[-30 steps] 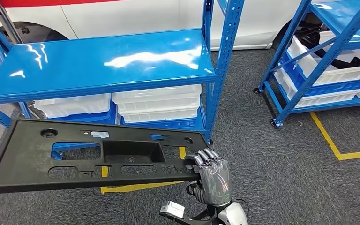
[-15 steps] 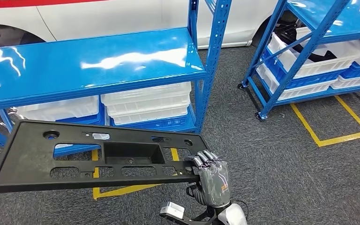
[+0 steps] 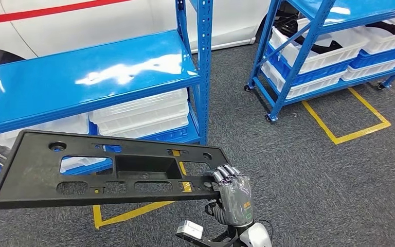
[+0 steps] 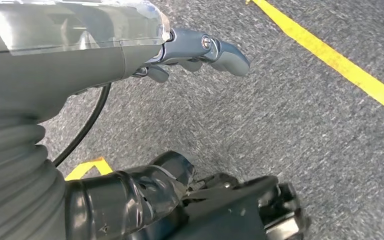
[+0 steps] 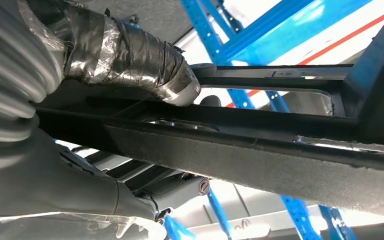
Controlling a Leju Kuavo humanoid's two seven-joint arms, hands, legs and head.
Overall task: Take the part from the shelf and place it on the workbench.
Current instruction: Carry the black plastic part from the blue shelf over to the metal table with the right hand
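Right hand (image 3: 233,193) gripping the right end of the long black part (image 3: 108,170), fingers (image 3: 225,173) curled over its edge; part held flat in the air, near the blue shelf (image 3: 82,77) and above the grey carpet (image 3: 313,180). Left hand (image 4: 200,50) hanging over the carpet, fingers loosely apart, holding nothing. White bins (image 3: 139,116) stacked under the shelf; second blue rack (image 3: 308,46) far right
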